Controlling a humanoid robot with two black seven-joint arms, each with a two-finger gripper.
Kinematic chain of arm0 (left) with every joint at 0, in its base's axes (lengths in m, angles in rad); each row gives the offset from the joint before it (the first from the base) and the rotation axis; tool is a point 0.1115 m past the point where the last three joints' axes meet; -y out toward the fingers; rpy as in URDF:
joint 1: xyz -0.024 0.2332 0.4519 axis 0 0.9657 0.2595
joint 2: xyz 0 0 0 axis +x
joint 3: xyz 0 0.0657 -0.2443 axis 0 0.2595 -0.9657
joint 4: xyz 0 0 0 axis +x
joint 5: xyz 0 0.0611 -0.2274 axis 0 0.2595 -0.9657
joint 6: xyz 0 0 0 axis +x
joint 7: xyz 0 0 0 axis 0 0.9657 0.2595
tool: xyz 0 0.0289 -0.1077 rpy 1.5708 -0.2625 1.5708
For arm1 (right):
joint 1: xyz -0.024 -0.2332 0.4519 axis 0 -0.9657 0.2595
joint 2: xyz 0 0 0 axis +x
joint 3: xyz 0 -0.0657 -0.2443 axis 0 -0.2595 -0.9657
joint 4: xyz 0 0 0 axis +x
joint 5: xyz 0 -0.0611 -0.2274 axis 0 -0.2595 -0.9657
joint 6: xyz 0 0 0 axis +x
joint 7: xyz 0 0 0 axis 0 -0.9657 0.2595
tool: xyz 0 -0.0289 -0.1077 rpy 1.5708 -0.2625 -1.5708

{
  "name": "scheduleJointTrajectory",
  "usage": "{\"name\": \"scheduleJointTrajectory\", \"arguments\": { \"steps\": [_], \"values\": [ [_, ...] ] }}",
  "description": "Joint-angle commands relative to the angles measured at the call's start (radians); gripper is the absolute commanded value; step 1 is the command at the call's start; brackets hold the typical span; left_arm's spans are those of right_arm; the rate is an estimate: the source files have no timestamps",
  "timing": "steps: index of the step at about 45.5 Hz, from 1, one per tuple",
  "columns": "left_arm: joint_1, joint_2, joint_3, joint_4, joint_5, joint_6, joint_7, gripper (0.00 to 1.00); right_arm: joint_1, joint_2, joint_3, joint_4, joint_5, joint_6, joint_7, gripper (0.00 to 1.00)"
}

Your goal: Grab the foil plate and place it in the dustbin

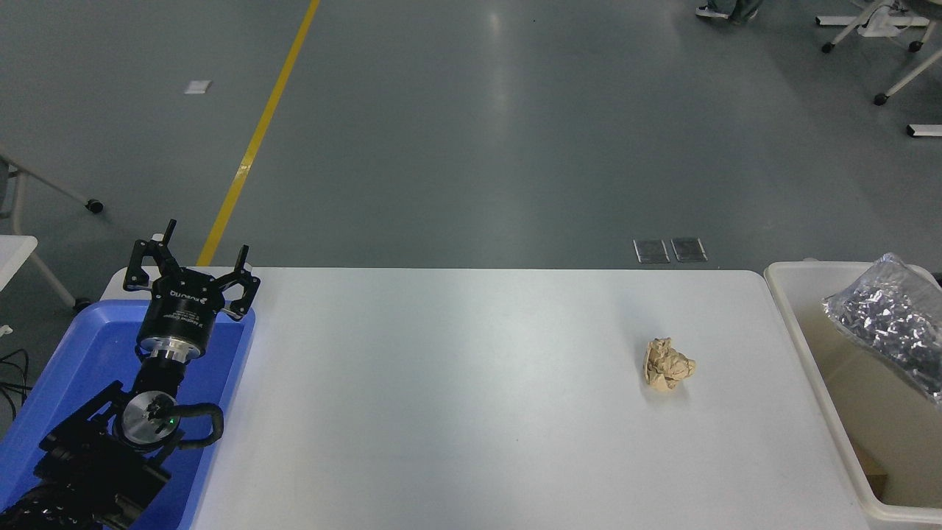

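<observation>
Beside the smooth white table [456, 397], crinkled foil plate [887, 324] hangs over cream dustbin [802, 346]; left gripper [193, 254] spread wide.

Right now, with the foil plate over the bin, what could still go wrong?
1. The foil plate sits tilted above the dustbin, reaching the picture's right edge; what holds it is out of view, so it might catch on the rim.
2. The brown paper ball lies on the table near the bin and could be knocked.
3. The left end effector is parked, open, over the blue tray.
</observation>
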Motion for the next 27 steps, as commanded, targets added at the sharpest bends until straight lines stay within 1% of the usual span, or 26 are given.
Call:
{"name": "scheduleJointTrajectory", "arguments": {
  "steps": [1,8,9,10,11,20,22,27],
  "values": [
    [0.0,0.0,0.0,0.0,-0.001,0.001,0.0,1.0,-0.071,0.047,0.045,-0.018,0.088,-0.069,-0.041,0.0],
    [-0.001,0.0,0.0,0.0,-0.001,0.001,0.0,1.0,-0.071,0.064,0.045,-0.013,0.087,-0.092,-0.037,0.0],
    [-0.001,0.0,0.0,0.0,-0.001,0.001,0.0,1.0,-0.071,0.066,0.044,-0.012,0.086,-0.092,-0.035,0.19],
    [-0.001,0.0,0.0,0.0,-0.001,0.001,0.0,1.0,-0.071,0.066,0.042,-0.01,0.085,-0.092,-0.034,0.64],
    [-0.001,0.0,0.0,0.0,0.001,0.001,0.0,1.0,-0.071,0.066,0.042,-0.01,0.082,-0.09,-0.031,1.0],
    [-0.001,0.0,0.0,0.0,0.001,0.0,0.0,1.0,0.003,0.051,0.027,0.05,0.053,-0.081,-0.028,1.0],
    [-0.001,0.0,0.0,0.0,0.001,0.0,0.0,1.0,0.04,0.031,0.015,0.086,0.016,-0.078,-0.028,1.0],
    [-0.003,0.0,0.0,-0.001,0.001,-0.002,0.001,1.0,0.151,-0.072,-0.024,0.23,-0.128,-0.078,-0.028,1.0]
  ]
}}
